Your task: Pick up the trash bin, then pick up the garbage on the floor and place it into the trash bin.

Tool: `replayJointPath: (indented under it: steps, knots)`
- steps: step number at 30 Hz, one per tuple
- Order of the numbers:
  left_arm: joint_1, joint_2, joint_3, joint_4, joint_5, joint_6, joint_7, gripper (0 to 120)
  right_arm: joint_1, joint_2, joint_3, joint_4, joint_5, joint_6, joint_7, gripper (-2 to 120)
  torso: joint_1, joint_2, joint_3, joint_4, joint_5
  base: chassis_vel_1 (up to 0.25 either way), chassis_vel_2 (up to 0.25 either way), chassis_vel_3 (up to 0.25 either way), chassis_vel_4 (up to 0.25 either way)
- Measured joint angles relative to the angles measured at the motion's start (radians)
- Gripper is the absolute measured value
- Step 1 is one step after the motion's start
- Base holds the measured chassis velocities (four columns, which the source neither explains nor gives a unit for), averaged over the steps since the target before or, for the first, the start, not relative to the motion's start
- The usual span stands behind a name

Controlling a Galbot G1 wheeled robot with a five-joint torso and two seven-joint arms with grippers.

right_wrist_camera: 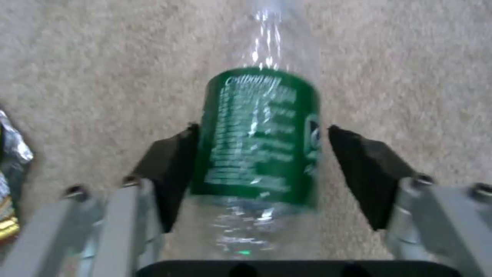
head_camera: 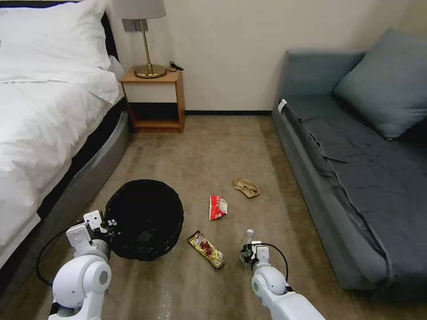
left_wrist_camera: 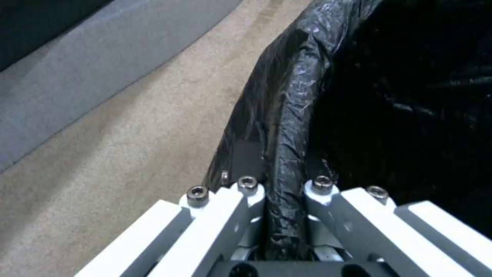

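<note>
On beige carpet between bed and sofa: round black wire-mesh trash bin, liner rim pinched in left gripper; clear bottle with green label between wide-spread right gripper, ungrasped; red-white snack packet, yellow-brown candy wrapper, crumpled tan paper uncollected; label print illegible
</note>
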Motion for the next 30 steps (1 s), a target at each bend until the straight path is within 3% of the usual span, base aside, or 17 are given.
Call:
replayJointPath:
  steps: [5, 9, 16, 21, 24, 30]
  knots:
    - [0.001, 0.003, 0.000, 0.000, 0.000, -0.001, 0.000, 3, 0.000, 0.004, 0.003, -0.018, -0.004, 0.010, -0.002, 56, 0.000, 0.000, 0.000, 0.0000, 0.0000, 0.000, 0.000, 0.000, 0.000]
    - [0.003, 0.004, 0.001, 0.002, 0.000, -0.002, 0.001, 3, -0.005, 0.001, 0.007, -0.011, -0.009, 0.018, -0.006, 38, 0.000, 0.000, 0.000, 0.0000, 0.0000, 0.000, 0.000, 0.000, 0.000]
    - [0.004, 0.005, 0.003, 0.004, 0.001, -0.002, 0.002, 3, -0.026, -0.013, 0.012, 0.029, -0.007, 0.033, -0.006, 21, 0.000, 0.000, 0.000, 0.0000, 0.0002, 0.000, 0.000, 0.000, 0.000]
    - [0.007, 0.009, 0.004, 0.004, 0.001, -0.002, 0.002, 3, -0.056, -0.068, 0.021, 0.156, 0.026, 0.067, -0.015, 19, 0.000, 0.000, 0.000, -0.0001, 0.0002, 0.000, 0.000, 0.000, 0.000]
    - [0.009, 0.008, 0.010, 0.004, 0.001, -0.002, 0.002, 3, -0.064, -0.144, 0.026, 0.407, 0.135, 0.088, -0.033, 19, 0.000, 0.000, 0.000, 0.0000, -0.0002, 0.000, 0.000, 0.000, 0.000]
    - [0.013, 0.004, 0.022, 0.004, 0.005, 0.000, 0.002, 3, -0.030, -0.195, -0.018, 0.601, 0.255, 0.097, -0.030, 19, 0.000, 0.000, 0.000, -0.0002, -0.0003, 0.000, 0.000, 0.000, 0.000]
